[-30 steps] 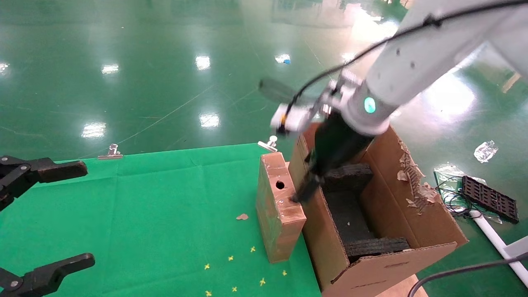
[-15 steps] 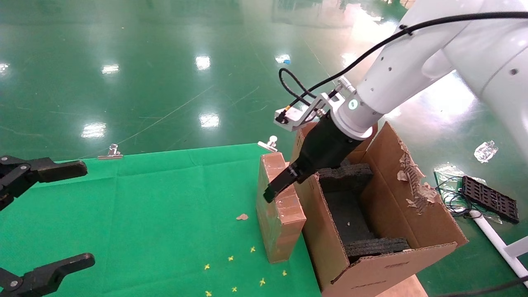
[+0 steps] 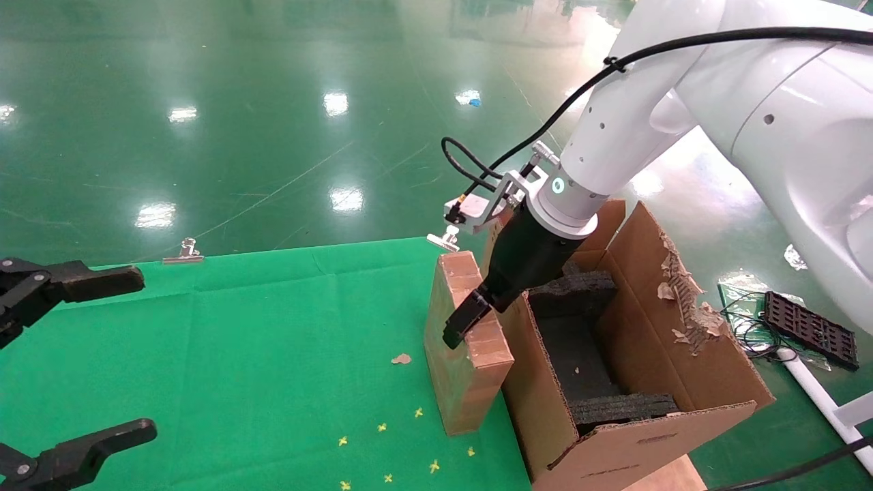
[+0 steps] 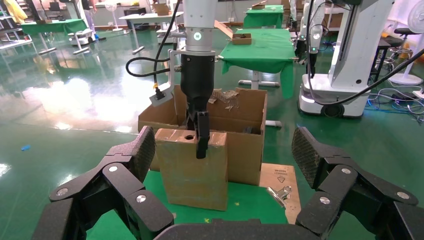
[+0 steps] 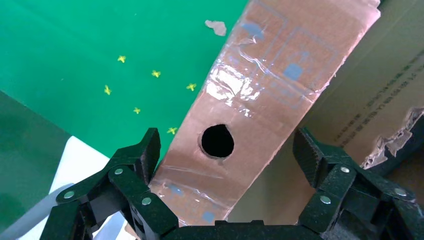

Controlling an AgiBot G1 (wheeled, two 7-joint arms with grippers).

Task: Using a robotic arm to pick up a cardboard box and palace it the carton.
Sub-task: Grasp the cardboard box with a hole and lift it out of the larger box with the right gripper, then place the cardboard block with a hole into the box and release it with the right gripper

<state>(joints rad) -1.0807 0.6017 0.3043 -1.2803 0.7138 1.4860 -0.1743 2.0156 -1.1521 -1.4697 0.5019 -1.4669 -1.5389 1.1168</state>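
Fingers [image 5: 150,150] now lower, straddling cardboard box [image 3: 467,348].

Glossy green floor [image 3: 273,102] mirrors overhead lights.

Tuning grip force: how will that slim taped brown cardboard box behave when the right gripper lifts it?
The slim taped brown cardboard box stands tall on a narrow base, so it probably tips easily. Glossy tape on top may slip. The right gripper straddles it, open; the holed face could dent.

Worktop [image 3: 239,341] green, small yellow crosses [image 3: 382,427]. Cardboard box [image 3: 464,361] brown, shiny tan tape. Carton [image 3: 709,368] brown, black foam [image 3: 573,354]. Robotic arm [image 3: 634,129] white, black right hand [image 3: 458,326].
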